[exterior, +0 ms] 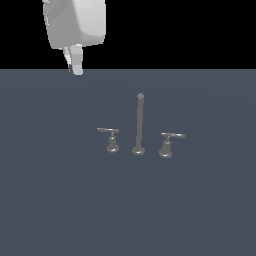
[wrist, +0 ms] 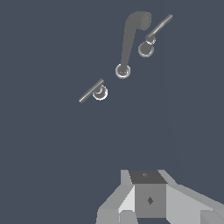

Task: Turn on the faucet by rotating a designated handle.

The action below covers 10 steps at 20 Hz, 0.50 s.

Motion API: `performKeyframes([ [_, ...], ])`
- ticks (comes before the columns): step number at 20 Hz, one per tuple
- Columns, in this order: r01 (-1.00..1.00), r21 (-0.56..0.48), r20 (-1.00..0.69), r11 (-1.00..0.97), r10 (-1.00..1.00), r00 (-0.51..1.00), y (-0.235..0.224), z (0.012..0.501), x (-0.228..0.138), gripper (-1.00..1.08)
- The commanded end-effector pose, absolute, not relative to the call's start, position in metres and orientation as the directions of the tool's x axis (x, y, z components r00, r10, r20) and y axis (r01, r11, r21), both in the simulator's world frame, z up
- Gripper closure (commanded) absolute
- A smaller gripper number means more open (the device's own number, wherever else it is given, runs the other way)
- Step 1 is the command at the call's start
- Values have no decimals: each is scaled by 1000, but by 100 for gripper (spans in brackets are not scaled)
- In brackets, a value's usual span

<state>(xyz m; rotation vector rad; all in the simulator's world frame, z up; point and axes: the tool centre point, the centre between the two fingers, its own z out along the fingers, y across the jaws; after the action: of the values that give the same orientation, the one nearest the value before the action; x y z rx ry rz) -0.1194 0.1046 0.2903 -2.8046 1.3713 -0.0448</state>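
The faucet [exterior: 139, 125] is a small grey three-piece set on the dark floor, with a tall thin spout post [wrist: 128, 41] in the middle. The handle [exterior: 109, 132] with the slim stem and small round base stands on the exterior view's left of the post; it also shows in the wrist view [wrist: 91, 90]. The twin handle [exterior: 170, 137] with the wider base stands on the other side. My gripper [exterior: 76, 67] hangs high, far back and to the exterior view's left of the set, touching nothing. Its fingers [wrist: 146, 194] look closed together and empty.
The dark grey-blue floor [exterior: 60, 200] spreads around the faucet on all sides. Nothing else stands on it.
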Motion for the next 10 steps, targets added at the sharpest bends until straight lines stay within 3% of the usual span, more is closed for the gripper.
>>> performKeyframes([
  [1, -819, -30, 14, -574, -819, 573, 108, 278, -109, 108],
  [10, -902, -27, 7, -430, -903, 430, 114, 238, -75, 108],
])
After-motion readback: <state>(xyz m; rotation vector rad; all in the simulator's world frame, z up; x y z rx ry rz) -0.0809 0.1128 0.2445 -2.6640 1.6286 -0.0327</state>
